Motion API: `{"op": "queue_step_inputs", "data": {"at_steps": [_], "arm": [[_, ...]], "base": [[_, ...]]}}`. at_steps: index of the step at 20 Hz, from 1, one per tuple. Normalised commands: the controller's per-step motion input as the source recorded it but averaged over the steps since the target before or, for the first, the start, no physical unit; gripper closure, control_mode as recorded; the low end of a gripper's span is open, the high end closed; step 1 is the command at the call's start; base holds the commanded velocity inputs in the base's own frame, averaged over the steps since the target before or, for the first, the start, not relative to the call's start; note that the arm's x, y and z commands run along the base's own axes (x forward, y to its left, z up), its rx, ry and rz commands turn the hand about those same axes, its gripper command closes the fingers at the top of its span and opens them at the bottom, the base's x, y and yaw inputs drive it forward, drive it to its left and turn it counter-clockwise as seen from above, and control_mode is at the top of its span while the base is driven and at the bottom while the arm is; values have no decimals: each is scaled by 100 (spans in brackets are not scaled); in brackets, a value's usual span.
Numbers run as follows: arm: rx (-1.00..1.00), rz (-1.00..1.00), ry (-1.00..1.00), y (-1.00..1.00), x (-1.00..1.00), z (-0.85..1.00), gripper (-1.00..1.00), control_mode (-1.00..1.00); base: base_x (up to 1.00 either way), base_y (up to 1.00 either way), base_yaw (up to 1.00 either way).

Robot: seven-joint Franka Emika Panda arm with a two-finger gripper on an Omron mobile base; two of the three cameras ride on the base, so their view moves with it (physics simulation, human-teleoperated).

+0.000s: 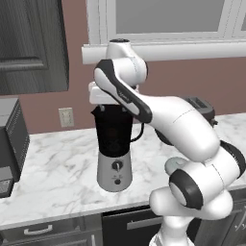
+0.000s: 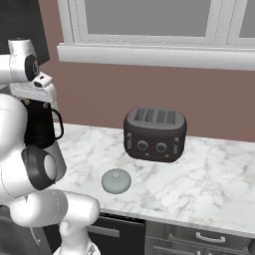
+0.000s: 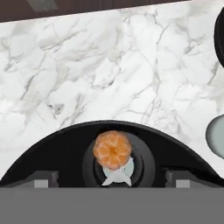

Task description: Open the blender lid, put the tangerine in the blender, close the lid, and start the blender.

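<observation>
The blender stands on the marble counter, a black jar on a silver base, with its top uncovered. My gripper hangs straight over the jar mouth, open, its fingertips far apart with nothing between them. Down inside the jar the tangerine rests on the blades at the bottom. The blender lid lies flat on the counter to the right of the blender, knob up, and its edge shows in the hand view. In the left base view the hand sits just above the jar rim.
A dark four-slot toaster stands at the back of the counter, right of the lid. A dark appliance sits at the counter's left end. A wall outlet is behind the blender, and a window sill juts out above.
</observation>
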Motion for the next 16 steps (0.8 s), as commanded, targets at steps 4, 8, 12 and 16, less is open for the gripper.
{"op": "queue_step_inputs", "data": {"at_steps": [4, 8, 12, 16], "arm": [[0, 0, -17, -3, -12, 77, -100, -100], [0, 0, -34, -29, -44, 62, -100, -100], [6, 0, -27, -61, -65, 15, -100, -100], [1, 0, -3, -100, -50, -47, -100, -100]], "base": [[0, 0, 0], [0, 0, 0], [0, 0, 0], [0, 0, 0]]}}
